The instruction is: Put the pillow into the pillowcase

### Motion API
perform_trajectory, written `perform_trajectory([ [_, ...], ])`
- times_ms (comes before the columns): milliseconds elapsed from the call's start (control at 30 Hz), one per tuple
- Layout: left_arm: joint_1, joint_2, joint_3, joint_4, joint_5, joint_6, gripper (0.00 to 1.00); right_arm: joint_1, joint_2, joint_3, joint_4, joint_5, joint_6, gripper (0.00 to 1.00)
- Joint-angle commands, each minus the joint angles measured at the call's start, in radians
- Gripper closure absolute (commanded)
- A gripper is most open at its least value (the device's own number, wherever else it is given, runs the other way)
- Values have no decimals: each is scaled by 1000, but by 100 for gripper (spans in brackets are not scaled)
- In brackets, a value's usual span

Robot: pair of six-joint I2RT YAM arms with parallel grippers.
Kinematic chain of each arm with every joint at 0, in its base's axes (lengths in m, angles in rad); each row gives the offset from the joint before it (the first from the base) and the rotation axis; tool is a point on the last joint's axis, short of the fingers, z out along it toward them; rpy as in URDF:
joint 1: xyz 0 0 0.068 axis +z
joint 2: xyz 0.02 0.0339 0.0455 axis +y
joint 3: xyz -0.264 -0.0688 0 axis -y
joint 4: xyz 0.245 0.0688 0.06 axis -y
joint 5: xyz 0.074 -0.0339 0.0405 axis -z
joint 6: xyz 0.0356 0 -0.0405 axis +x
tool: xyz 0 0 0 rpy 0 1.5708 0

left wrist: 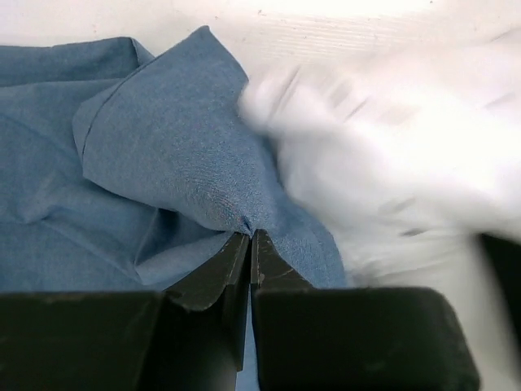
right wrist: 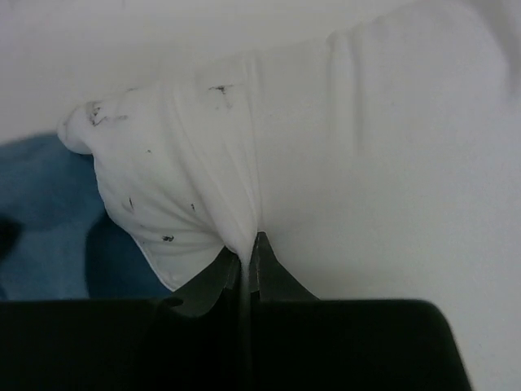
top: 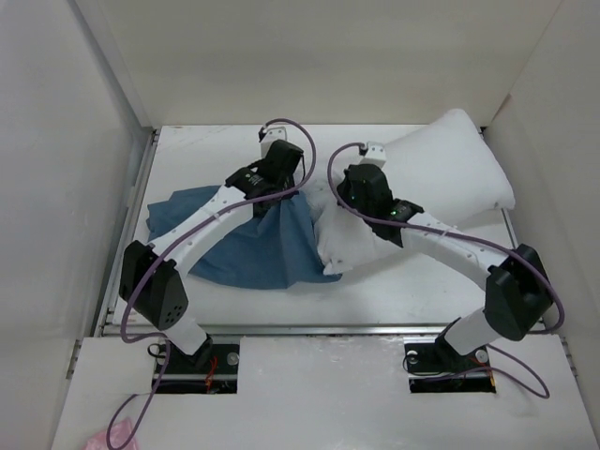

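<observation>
The white pillow [top: 441, 173] lies across the right half of the table, its near-left corner against the blue pillowcase [top: 258, 246]. My right gripper [right wrist: 251, 244] is shut on a pinched fold of the pillow [right wrist: 342, 147] near that corner. My left gripper [left wrist: 249, 238] is shut on a fold of the pillowcase [left wrist: 163, 147] and lifts its right edge beside the blurred pillow [left wrist: 383, 138]. In the top view the left gripper [top: 286, 183] and right gripper [top: 349, 199] sit close together mid-table, fingertips hidden under the wrists.
White enclosure walls [top: 66, 141] stand left, right and behind. The pillow's far end rests against the back right corner. The pillowcase spreads left to about [top: 159, 211] on the white table [top: 206, 150].
</observation>
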Motion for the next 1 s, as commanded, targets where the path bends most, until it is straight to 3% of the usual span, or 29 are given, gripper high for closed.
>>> perform_trajectory([
  [0,3,-91,-9,24,-9,-25,99,20,36,-107,47,-183,39,100],
  [100,3,-101,-19,-24,-53,-52,99,20,47,-149,44,-228,-7,100],
  [167,3,-113,-31,-81,-81,-77,98,20,6,-211,34,-171,-16,100],
  [367,3,-165,-166,-274,-121,-288,89,20,-33,-197,-178,177,91,100],
  [433,3,-177,-236,-379,-130,-368,80,20,1,-170,-250,225,100,100],
  [467,3,-188,-259,-411,-130,-447,67,20,13,-160,-268,258,109,100],
  [533,12,-197,-320,-477,-121,-499,52,20,46,-140,-278,259,109,100],
  [567,12,-197,-338,-488,-112,-519,41,20,46,-140,-278,240,109,100],
  [600,12,-206,-351,-488,-99,-531,22,20,59,-129,-278,207,109,100],
  [633,12,-223,-371,-465,-83,-531,17,20,60,-129,-236,182,90,100],
  [767,1,-257,-340,-356,-56,-462,8,20,-5,-161,-145,79,5,100],
  [967,-77,-227,-230,-315,-56,-366,5,20,-97,-183,-111,36,-39,100],
])
